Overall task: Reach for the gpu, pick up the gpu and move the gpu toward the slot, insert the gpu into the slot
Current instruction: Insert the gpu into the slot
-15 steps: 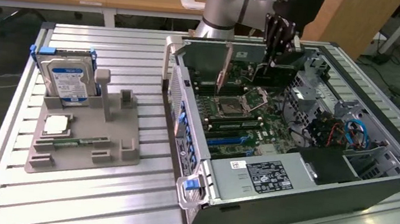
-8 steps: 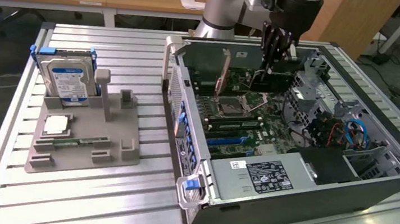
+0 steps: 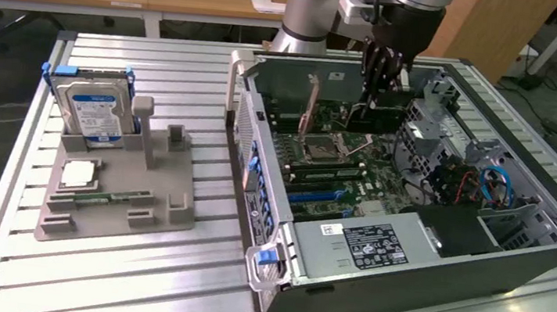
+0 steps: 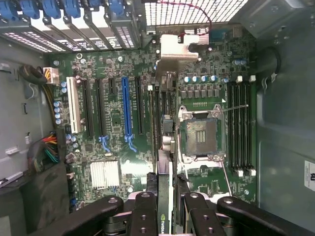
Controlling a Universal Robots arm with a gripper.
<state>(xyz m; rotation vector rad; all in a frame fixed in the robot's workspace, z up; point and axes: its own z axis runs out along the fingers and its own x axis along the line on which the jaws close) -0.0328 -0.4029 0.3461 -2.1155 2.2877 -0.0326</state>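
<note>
**gpu gripped edge-on over the motherboard**

The end effector (image 4: 166, 202) is pinching the gpu (image 4: 165, 147), its dark fingers (image 4: 143, 206) pressed against the two flat faces of the card. In the wrist view the card is seen along its thin edge, running from the fingers out to its silver bracket (image 4: 179, 46), which lies close to the case's rear vents. In the exterior view the end effector (image 3: 379, 89) hangs inside the open computer case (image 3: 434, 268), with the gpu (image 3: 376, 114) below it at the far end of the green motherboard (image 3: 361, 173).

The card is held in the air above the row of expansion connectors. In the wrist view it lies between the blue slot (image 4: 125, 108) and the open processor socket (image 4: 199, 135), just beside a dark slot (image 4: 151, 115). Its lower edge does not yet touch a connector.

By its looks the gpu is light, stiff and thin. It is likely to be fragile at its contact edge and surface components, and to slip if it tilts. The flat faces near the upper edge look like the sound place to hold it, clear of the contacts and bracket, as it is held here.

On the desk (image 3: 117, 279) a hard drive (image 3: 95, 107) stands in a grey holder (image 3: 117, 193), well apart from the case.
</note>
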